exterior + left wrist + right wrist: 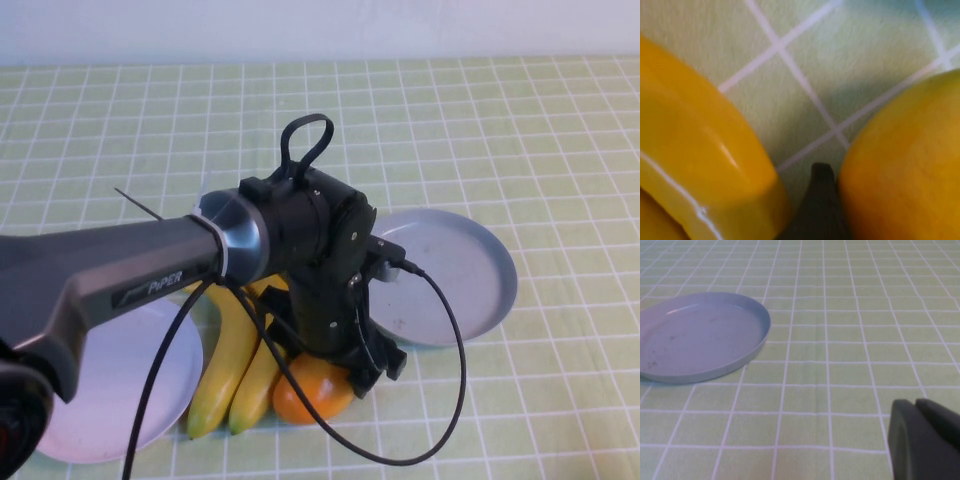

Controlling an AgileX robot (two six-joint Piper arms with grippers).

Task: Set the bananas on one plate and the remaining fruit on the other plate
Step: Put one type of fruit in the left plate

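Two bananas (232,365) lie side by side on the green checked cloth between the plates. One mango (312,392) lies just right of them; a second mango is not visible. My left gripper (345,365) is down over this mango, closed on its sides, with one dark fingertip (822,195) in the gap between a banana (700,165) and the mango (905,165). The other finger is out of view. The grey-blue plate (470,290) sits empty to the right. The pink-lilac plate (100,390) sits empty at the front left. My right gripper (916,407) is shut and empty over bare cloth, to one side of the grey-blue plate (700,340).
The left arm and its black cable (440,400) cover the middle of the table and hide part of the bananas. Green checked cloth (500,120) stretches behind and to the right of the plates.
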